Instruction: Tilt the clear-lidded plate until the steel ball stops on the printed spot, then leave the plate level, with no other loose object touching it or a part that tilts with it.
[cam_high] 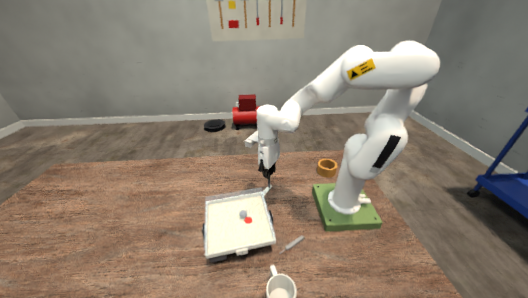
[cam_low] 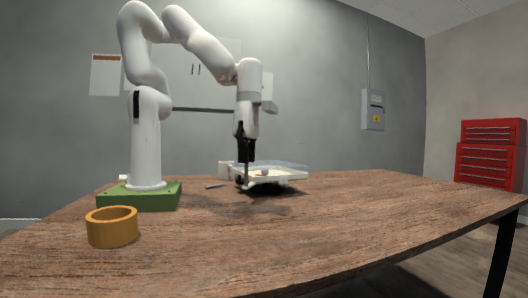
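The white, clear-lidded plate [cam_high: 239, 225] sits on its stand in the middle of the table; it also shows in the exterior view [cam_low: 267, 172]. The grey steel ball [cam_high: 243, 214] lies just up and left of the red printed spot [cam_high: 248, 220], at its edge. In the exterior view the ball [cam_low: 264, 171] is beside the spot [cam_low: 258, 174]. My gripper [cam_high: 268, 176] points down over the plate's far right corner. It is shut on the thin upright handle rod [cam_high: 268, 184] that rises from that corner. I cannot tell whether the plate is level.
A grey pen-like stick [cam_high: 292, 244] lies right of the plate, apart from it. A white mug [cam_high: 280, 286] stands at the front edge. An orange ring [cam_high: 327, 167] sits behind my green base [cam_high: 346, 212].
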